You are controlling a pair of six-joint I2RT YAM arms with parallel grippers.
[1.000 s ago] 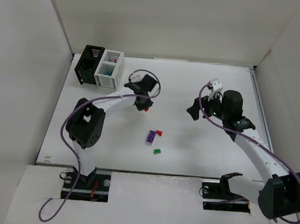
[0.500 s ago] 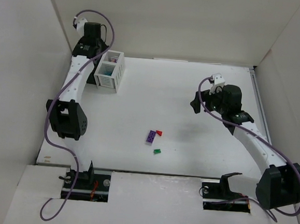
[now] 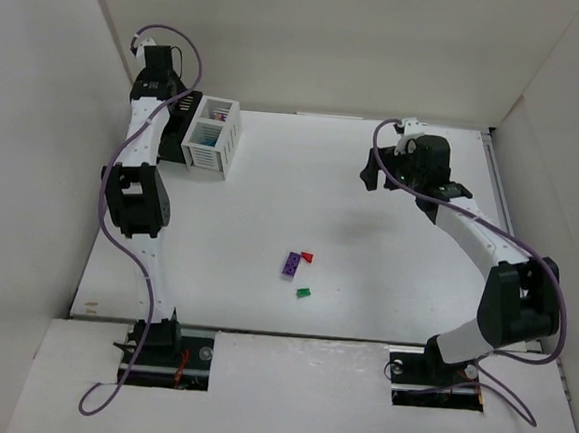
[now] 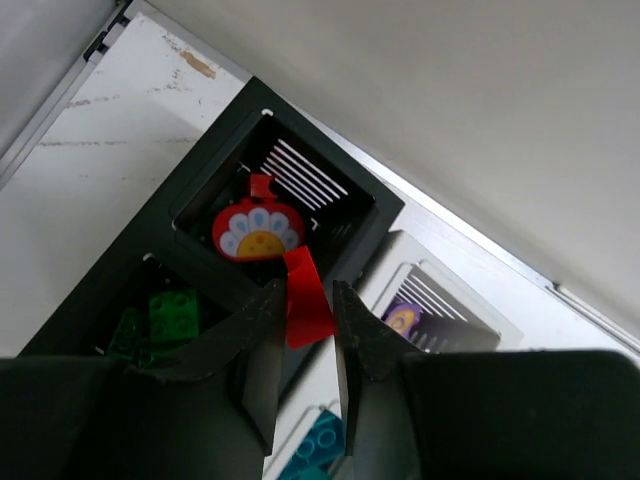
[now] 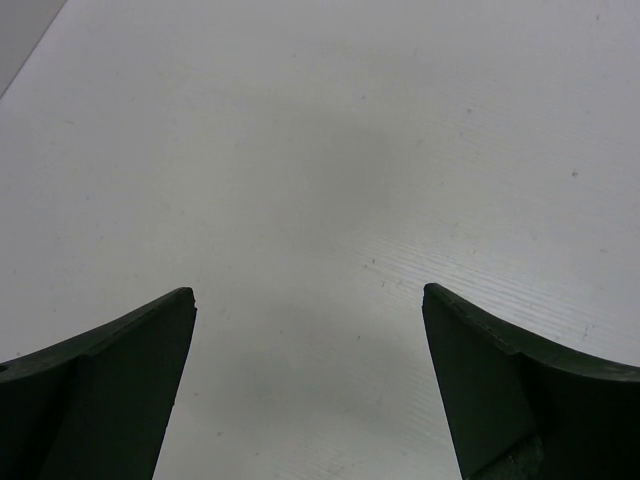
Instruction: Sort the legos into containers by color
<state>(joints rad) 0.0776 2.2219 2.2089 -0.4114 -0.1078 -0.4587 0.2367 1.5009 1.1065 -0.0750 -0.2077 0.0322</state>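
Observation:
My left gripper [image 4: 307, 292] is shut on a small red lego [image 4: 305, 300] and hangs over the black container [image 4: 195, 160] at the back left [image 3: 176, 132]. That bin holds a round red piece [image 4: 258, 230] and green legos [image 4: 165, 315]. The white container [image 3: 206, 155] stands right beside it, with a purple piece [image 4: 403, 318] and a teal lego [image 4: 320, 445] inside. On the table lie a purple lego [image 3: 292, 265], a red lego [image 3: 307, 257] and a green lego [image 3: 304, 292]. My right gripper [image 5: 308, 300] is open over bare table at the back right [image 3: 373, 173].
White walls enclose the table on the left, back and right. The left arm stretches along the left wall up to the bins. The right arm arcs from its base along the right side.
The left arm swung from mid-table to the back left corner with the red lego and now hangs over the black bin. The right gripper drifted farther back.

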